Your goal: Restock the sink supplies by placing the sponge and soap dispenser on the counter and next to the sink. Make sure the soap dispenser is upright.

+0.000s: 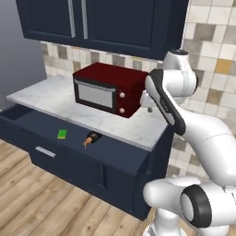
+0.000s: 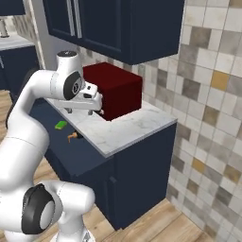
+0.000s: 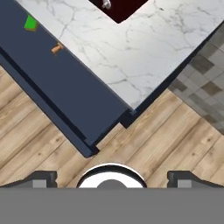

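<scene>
While the arm hangs above the worktop [image 1: 55, 97], its fingers [image 3: 111, 178] stand spread wide with nothing between them; their tips show near the lower edge of the hand view. Landmark: the red microwave [image 1: 108, 87] on the marble. Below and in front of the microwave, an open navy drawer [image 1: 69, 140] holds the sponge [image 1: 61, 134], a small green patch lying flat. Just beside it, nearer the microwave's right end, lies the soap dispenser [image 1: 91, 138], tipped on its side with the orange pump pointing outward. Its dark body is hard to separate from the drawer floor, and in the right base view the worktop edge partly hides it.
</scene>
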Controlling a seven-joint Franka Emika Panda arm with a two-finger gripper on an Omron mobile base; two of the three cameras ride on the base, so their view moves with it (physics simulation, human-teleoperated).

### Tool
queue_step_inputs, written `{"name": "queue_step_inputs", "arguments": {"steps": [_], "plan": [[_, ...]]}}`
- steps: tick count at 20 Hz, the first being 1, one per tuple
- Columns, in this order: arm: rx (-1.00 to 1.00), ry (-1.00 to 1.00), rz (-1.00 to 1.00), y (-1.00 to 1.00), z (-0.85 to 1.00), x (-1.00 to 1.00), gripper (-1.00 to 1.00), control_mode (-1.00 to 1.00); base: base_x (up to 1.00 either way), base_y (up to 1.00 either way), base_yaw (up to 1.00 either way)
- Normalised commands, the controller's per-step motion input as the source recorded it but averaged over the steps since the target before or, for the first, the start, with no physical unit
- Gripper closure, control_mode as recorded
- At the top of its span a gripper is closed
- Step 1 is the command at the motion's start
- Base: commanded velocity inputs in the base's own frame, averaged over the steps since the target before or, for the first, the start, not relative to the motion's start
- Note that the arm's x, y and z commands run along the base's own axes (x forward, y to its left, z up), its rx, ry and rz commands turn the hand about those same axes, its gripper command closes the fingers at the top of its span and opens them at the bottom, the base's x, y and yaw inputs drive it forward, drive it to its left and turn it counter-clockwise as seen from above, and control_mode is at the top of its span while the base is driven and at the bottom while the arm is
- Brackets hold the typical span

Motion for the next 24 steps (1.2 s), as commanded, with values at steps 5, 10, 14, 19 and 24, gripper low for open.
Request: {"name": "queue_step_inputs", "arguments": {"steps": [5,10,14,19,24], "plan": [[0.0,0.0,0.0,0.0,0.0,0.0,-1.0,1.0,0.26,-0.04,0.05],[0.0,0.0,0.0,0.0,0.0,0.0,-1.0,1.0,0.4,-0.39,0.28],[0.0,0.0,0.0,0.0,0.0,0.0,-1.0,1.0,0.07,-0.38,0.24],[0.0,0.02,0.01,0.06,-0.01,0.0,-1.0,-1.0,0.0,-0.02,0.05],[0.0,0.0,-0.16,0.93,-0.66,-0.16,-1.0,-1.0,0.0,0.0,0.0]]}}
